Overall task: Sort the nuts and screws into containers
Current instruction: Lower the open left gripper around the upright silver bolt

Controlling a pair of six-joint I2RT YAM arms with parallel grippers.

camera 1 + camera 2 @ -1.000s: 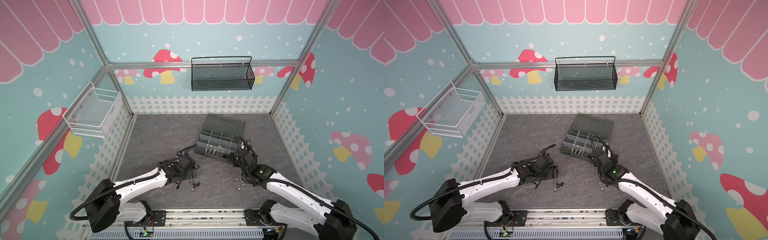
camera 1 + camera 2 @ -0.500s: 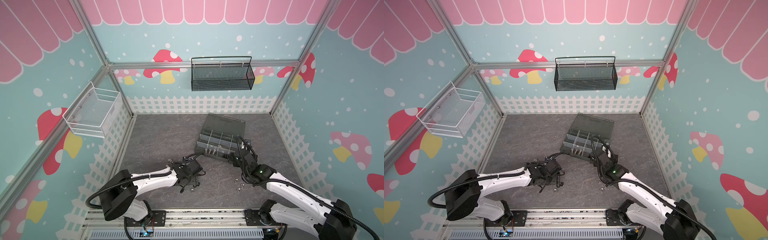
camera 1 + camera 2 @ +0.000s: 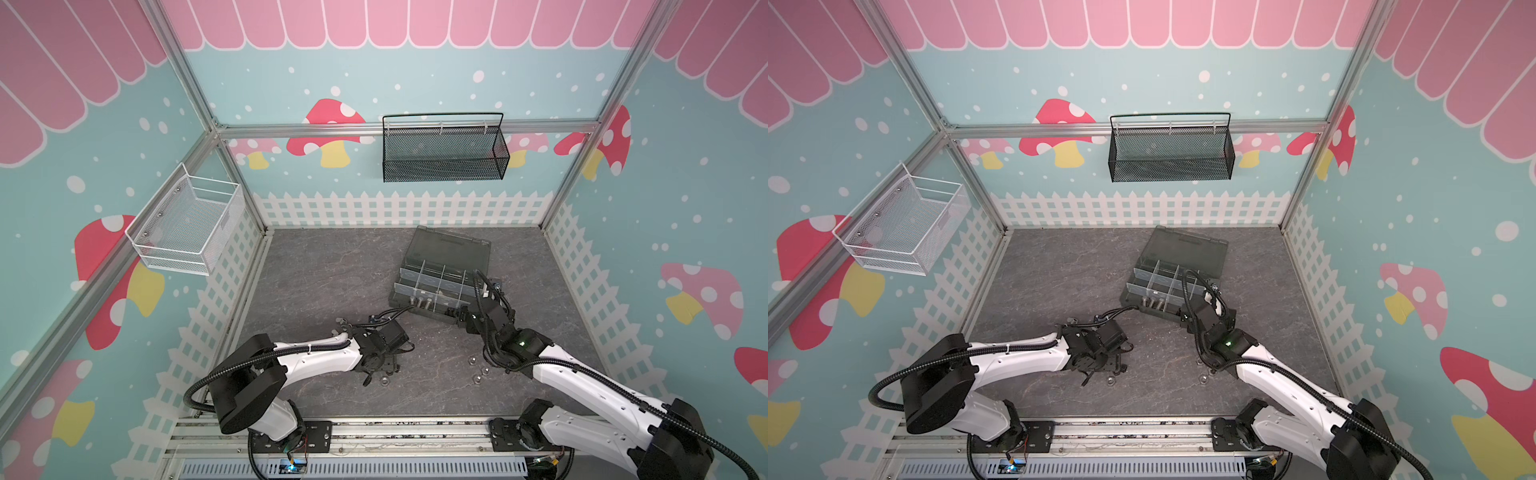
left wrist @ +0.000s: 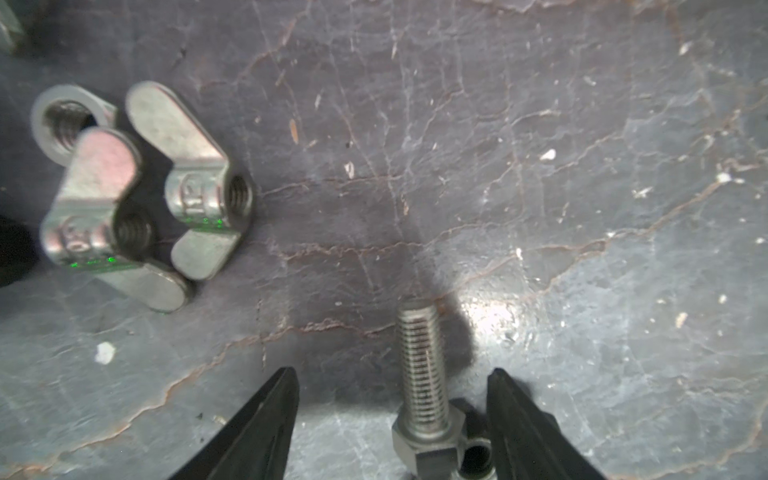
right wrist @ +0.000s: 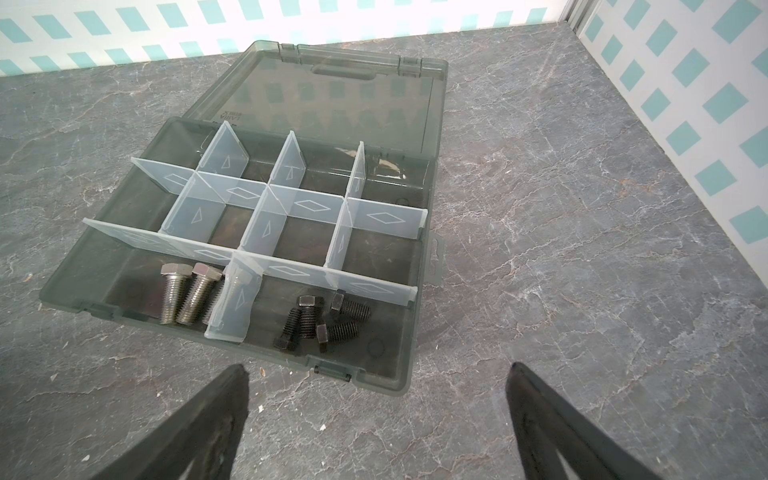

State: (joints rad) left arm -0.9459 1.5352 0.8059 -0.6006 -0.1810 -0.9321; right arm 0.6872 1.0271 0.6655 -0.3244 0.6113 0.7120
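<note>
The grey marbled desk (image 3: 332, 270) carries everything. The left gripper (image 4: 392, 370), part-open and holding nothing, straddles a silver screw (image 4: 422, 365). A small nut (image 4: 477, 455) just beside its head could get pinched along, or the round shank could roll away. Two wing nuts (image 4: 137, 199) lie near, apart from it. Rightward, the right gripper (image 5: 377, 366) hangs wide open, empty, before the organiser box (image 5: 62, 296), which holds sorted silver screws (image 5: 185, 297) and black screws (image 5: 309, 318).

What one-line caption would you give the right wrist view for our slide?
Open right gripper faces the box; silver screws and black screws lie either side of a divider.
</note>
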